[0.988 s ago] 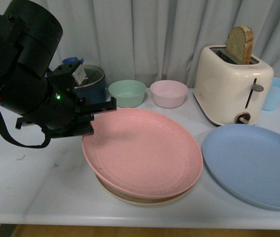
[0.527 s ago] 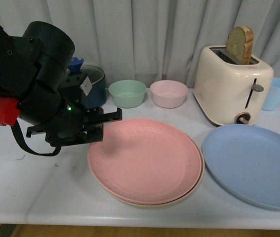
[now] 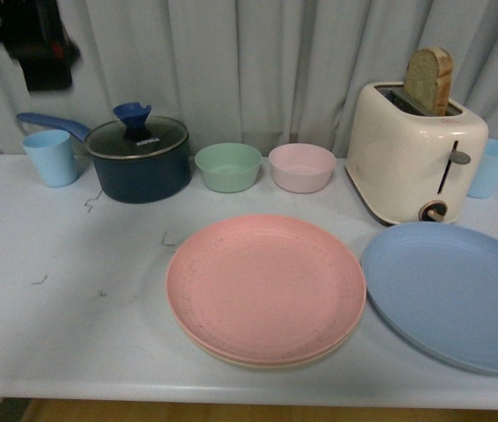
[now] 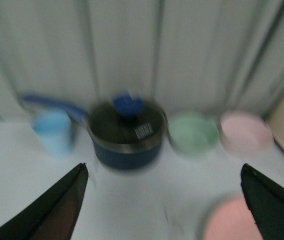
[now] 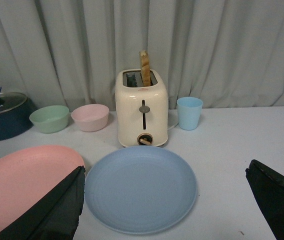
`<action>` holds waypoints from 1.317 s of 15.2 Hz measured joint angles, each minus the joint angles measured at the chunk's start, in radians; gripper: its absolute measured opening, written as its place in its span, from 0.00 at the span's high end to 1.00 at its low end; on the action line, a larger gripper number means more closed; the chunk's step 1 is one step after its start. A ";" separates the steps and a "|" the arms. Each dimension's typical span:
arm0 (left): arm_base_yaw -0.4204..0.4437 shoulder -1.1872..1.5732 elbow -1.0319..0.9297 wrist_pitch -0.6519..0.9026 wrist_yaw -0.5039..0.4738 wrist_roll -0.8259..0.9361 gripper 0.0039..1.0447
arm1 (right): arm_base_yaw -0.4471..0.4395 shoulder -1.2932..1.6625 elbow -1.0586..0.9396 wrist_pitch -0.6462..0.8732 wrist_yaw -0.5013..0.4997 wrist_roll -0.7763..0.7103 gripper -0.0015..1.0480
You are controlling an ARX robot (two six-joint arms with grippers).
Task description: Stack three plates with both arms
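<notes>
Plainly, the blue plate lay unstacked at the worktop's right edge.
My right pincer gaped wide, empty; I judged the plate light, stiff, best pinched by its rim.

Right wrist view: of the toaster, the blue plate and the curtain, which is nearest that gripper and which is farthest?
1. blue plate: lying just ahead of the open right gripper, in line with the gap between its fingers.
2. toaster: standing behind the plate, with toast sticking up.
3. curtain: at the very back, behind everything else.
</notes>
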State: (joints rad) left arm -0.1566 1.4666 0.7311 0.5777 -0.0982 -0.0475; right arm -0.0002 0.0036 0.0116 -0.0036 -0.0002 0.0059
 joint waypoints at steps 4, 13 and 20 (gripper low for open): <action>0.052 -0.169 -0.353 0.342 -0.009 0.030 0.67 | 0.000 0.000 0.000 0.000 0.000 0.000 0.06; 0.161 -0.475 -0.594 0.270 0.092 0.033 0.99 | 0.000 0.000 0.000 0.000 0.000 0.000 0.06; 0.156 -0.710 -0.719 0.142 0.098 0.034 0.99 | 0.000 0.000 0.000 0.000 0.000 0.000 0.06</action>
State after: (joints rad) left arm -0.0010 0.7563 0.0120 0.7197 -0.0006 -0.0139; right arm -0.0002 0.0036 0.0116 -0.0036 -0.0002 0.0059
